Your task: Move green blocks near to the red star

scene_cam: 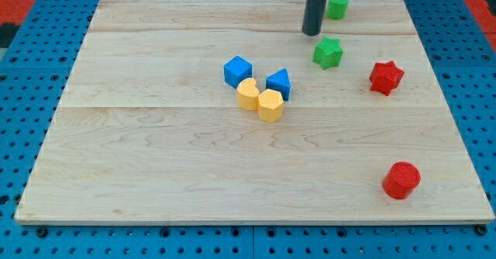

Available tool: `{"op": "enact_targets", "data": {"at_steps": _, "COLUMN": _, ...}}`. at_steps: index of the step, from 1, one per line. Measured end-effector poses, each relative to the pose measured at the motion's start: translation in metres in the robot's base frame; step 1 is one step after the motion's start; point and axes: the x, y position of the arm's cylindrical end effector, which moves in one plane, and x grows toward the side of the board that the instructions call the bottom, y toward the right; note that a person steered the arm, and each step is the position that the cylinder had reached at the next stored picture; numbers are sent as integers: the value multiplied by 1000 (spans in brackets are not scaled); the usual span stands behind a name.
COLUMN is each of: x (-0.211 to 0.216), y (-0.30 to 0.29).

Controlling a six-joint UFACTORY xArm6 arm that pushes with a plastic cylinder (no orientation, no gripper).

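The red star (386,77) lies at the view's right, upper half of the wooden board (155,174). A green star (328,53) lies to its left, a short gap apart. A green cylinder (337,5) stands near the view's top edge of the board. My tip (311,33) is the end of the dark rod, just up and left of the green star and down and left of the green cylinder, touching neither as far as I can see.
A blue cube (237,70), a blue triangular block (279,83), a yellow crescent-like block (247,94) and a yellow hexagonal block (270,105) cluster at the middle. A red cylinder (401,180) stands at the lower right.
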Motion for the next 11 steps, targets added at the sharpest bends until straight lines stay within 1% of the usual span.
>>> {"op": "enact_targets", "data": {"at_steps": 1, "x": 34, "y": 20}}
{"op": "enact_targets", "data": {"at_steps": 2, "x": 55, "y": 62}}
{"op": "enact_targets", "data": {"at_steps": 3, "x": 65, "y": 73}}
{"op": "enact_targets", "data": {"at_steps": 4, "x": 41, "y": 66}}
{"op": "enact_targets", "data": {"at_steps": 5, "x": -9, "y": 112}}
{"op": "enact_targets", "data": {"at_steps": 6, "x": -66, "y": 129}}
{"op": "enact_targets", "data": {"at_steps": 7, "x": -92, "y": 95}}
{"op": "enact_targets", "data": {"at_steps": 9, "x": -92, "y": 21}}
{"op": "enact_targets", "data": {"at_steps": 10, "x": -84, "y": -9}}
{"op": "enact_targets", "data": {"at_steps": 11, "x": -58, "y": 2}}
